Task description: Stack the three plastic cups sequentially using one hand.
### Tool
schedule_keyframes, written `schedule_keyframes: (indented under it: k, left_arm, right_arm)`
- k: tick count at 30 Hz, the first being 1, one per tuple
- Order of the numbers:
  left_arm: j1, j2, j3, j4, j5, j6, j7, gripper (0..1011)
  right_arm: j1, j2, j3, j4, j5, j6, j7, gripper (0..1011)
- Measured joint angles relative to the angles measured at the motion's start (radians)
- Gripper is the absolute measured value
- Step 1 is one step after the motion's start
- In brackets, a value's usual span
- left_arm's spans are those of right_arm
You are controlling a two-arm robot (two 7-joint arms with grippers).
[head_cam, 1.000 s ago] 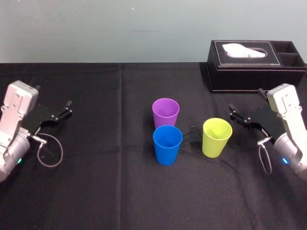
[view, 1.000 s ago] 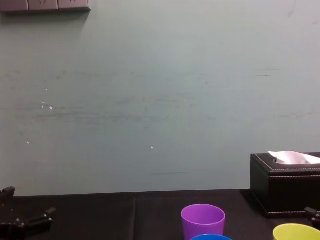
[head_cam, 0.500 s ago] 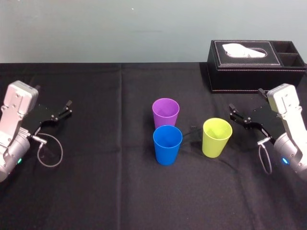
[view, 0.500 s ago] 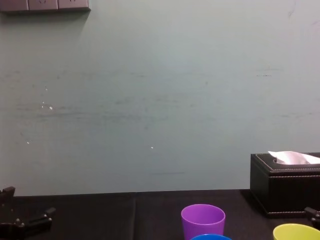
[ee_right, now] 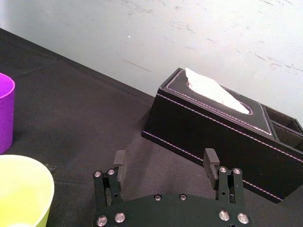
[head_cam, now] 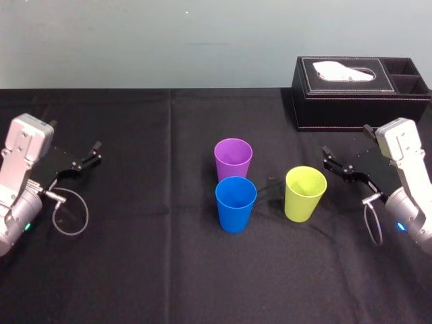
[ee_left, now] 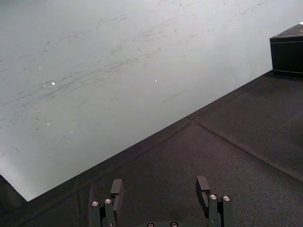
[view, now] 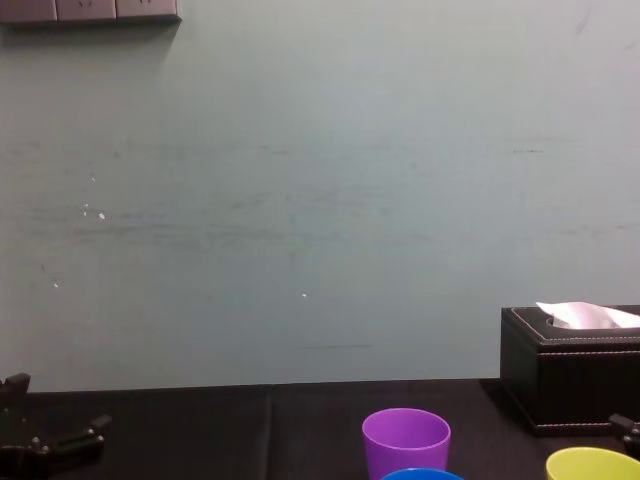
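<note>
Yellow-green cup (head_cam: 305, 192) sits just beside the right gripper (head_cam: 331, 160), fingers apart and empty; blue cup (head_cam: 235, 202) and purple cup (head_cam: 233, 158) stand farther left, all three cut off low in chest view; left gripper (head_cam: 84, 160) idles far left, fingers spread.

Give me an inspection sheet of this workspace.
Surface: black cloth, flat.
Job's things: purple cup, blue cup and yellow-green cup, all upright and unstacked; blue stands just in front of purple, yellow-green to their right.
Clutter: tissue box, far right.
Grippers: left gripper open, empty, parked at the left; right gripper open, empty, beside the yellow-green cup.
Cables: left cable and right cable, one loop at each wrist.
Surroundings: plain wall; sockets high up.
</note>
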Motion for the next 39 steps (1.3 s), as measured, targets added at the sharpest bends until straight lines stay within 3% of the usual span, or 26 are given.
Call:
schedule_keyframes:
  k: [25,34,39]
  left_arm:
    - [0.000,0.000,0.000,0.000,0.000,0.000,0.000,1011]
    - [0.000,0.000,0.000,0.000,0.000,0.000,0.000,1011]
    - [0.000,0.000,0.000,0.000,0.000,0.000,0.000,1011]
  right_arm:
    - [-0.001,0.000,0.002,0.000,0.001,0.000,0.001,1003]
    - [-0.037,-0.015,0.073,-0.040,0.077,-0.009,0.030,1003]
    - [-0.087,0.004,0.105,-0.101,0.099,0.017,0.042,1003]
